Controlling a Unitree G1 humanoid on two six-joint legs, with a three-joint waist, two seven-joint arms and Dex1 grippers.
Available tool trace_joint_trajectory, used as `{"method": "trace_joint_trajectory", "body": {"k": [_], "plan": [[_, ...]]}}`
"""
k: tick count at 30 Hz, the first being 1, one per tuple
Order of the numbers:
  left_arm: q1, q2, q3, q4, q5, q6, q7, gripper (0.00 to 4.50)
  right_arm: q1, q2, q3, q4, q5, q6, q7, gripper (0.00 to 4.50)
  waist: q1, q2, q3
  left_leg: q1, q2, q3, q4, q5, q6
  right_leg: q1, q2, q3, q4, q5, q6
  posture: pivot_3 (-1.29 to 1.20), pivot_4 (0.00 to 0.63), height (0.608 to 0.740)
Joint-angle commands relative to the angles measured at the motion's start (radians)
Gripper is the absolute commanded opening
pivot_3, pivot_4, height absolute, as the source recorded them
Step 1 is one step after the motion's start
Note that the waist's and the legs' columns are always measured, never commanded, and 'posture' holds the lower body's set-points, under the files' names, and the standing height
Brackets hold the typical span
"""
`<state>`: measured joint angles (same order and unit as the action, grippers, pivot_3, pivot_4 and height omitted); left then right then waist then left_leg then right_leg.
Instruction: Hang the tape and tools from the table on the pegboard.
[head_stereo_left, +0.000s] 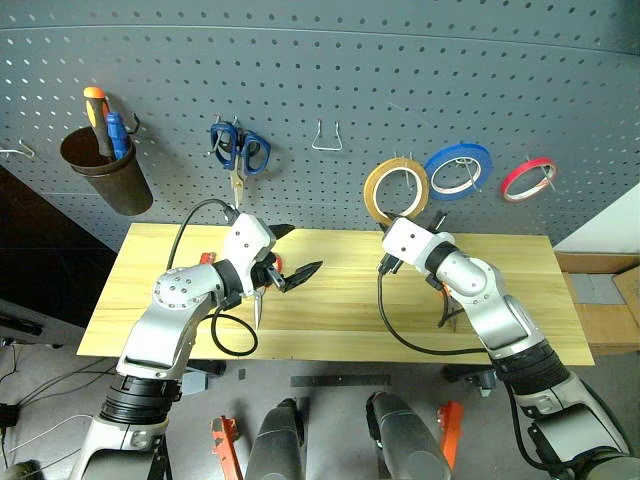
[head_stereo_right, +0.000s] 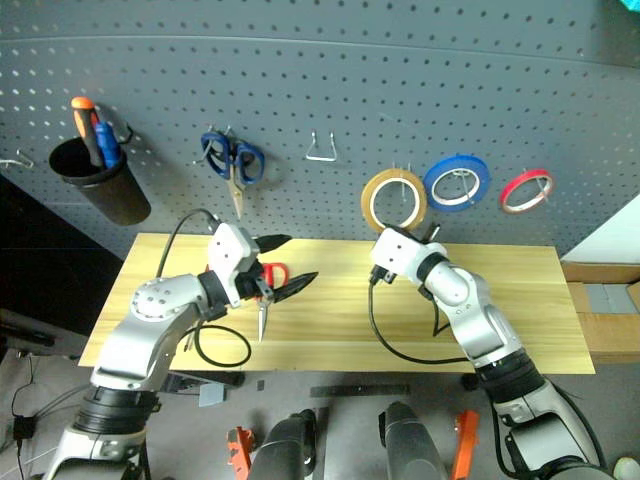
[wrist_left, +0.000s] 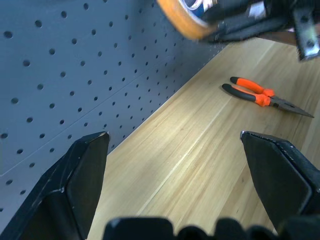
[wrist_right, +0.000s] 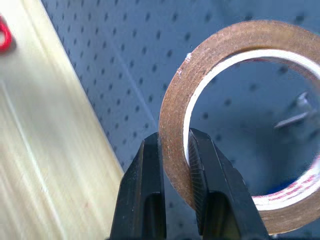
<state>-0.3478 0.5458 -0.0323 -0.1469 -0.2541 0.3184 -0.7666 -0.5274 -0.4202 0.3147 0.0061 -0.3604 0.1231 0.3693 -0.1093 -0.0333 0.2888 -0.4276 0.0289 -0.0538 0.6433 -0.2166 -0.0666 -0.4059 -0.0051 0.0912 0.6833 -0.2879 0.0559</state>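
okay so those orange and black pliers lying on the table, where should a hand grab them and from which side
Probably from above, closing across both handles of the pliers near the middle. They lie flat on the table, handles slightly spread, nose pointing away from the open left hand, with bare wood either side for fingers.

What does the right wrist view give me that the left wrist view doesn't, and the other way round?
Right wrist view: the right gripper shut on the tape, fingers pinching the ring's band with its wide hole against the pegboard, a metal hook seen through the hole, and a bit of red at the table's far edge.
Left wrist view: the left gripper open with nothing between its fingers, and the pliers lying flat on the table.
Both: the pegboard, the wooden table top and the tape, which in the left wrist view is just a tan edge.
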Motion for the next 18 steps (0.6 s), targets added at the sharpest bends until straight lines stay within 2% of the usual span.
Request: {"method": "trace_joint_trajectory", "body": {"k": [1,2,8,10,12,14,18], "plan": [[-0.003,-0.006,0.010,-0.036,-0.002,-0.021,0.009,4.50,0.018,0.005,-0.019,-0.041,-0.008,0.013,0.002,0.84,0.000,0.000,0.000,0.000,0.000,0.000,0.000,0.000,0.000,0.000,0.000,0.000,0.001,0.000,0.000,-0.13,0.229,0.740],[-0.007,-0.011,0.009,-0.033,-0.004,-0.021,0.011,4.50,0.039,0.002,-0.016,-0.060,-0.013,0.021,0.007,1.07,0.000,0.000,0.000,0.000,0.000,0.000,0.001,0.000,0.000,0.000,0.000,0.000,0.001,0.000,0.000,-0.13,0.229,0.740],[-0.018,-0.036,0.006,-0.030,-0.020,-0.024,0.008,4.50,0.284,-0.019,0.005,-0.283,-0.046,0.069,0.039,3.17,0.009,0.000,0.000,0.000,0.000,-0.001,0.001,0.000,0.000,0.000,0.000,-0.001,0.003,0.000,0.000,-0.15,0.234,0.740],[-0.021,-0.039,0.011,-0.022,-0.024,-0.024,0.007,4.50,0.392,0.006,-0.017,-0.362,-0.026,0.143,0.040,3.83,0.009,0.000,-0.001,0.000,0.000,-0.001,0.002,0.000,0.000,0.000,0.000,0.000,0.005,0.000,0.000,-0.16,0.238,0.740],[-0.023,-0.038,0.013,-0.014,-0.024,-0.027,0.005,4.50,0.438,0.055,-0.051,-0.400,-0.004,0.238,0.027,4.46,0.009,0.000,-0.001,0.000,0.000,-0.002,0.002,0.000,0.000,0.000,0.001,-0.001,0.006,0.000,0.000,-0.16,0.241,0.740],[-0.027,-0.035,0.009,-0.001,-0.017,-0.035,0.000,4.50,0.426,0.136,-0.121,-0.379,0.017,0.386,-0.019,4.46,0.000,0.000,-0.001,0.002,0.000,-0.001,0.003,0.000,0.000,0.000,0.001,0.000,0.008,0.000,0.000,-0.17,0.245,0.740],[-0.046,-0.039,-0.005,0.018,-0.009,-0.046,-0.008,4.50,0.286,0.255,-0.238,-0.264,0.014,0.628,-0.137,4.46,-0.007,0.000,-0.001,0.006,-0.001,0.002,0.003,0.002,0.000,0.000,0.002,0.004,0.013,0.000,0.000,-0.18,0.248,0.740]]}}
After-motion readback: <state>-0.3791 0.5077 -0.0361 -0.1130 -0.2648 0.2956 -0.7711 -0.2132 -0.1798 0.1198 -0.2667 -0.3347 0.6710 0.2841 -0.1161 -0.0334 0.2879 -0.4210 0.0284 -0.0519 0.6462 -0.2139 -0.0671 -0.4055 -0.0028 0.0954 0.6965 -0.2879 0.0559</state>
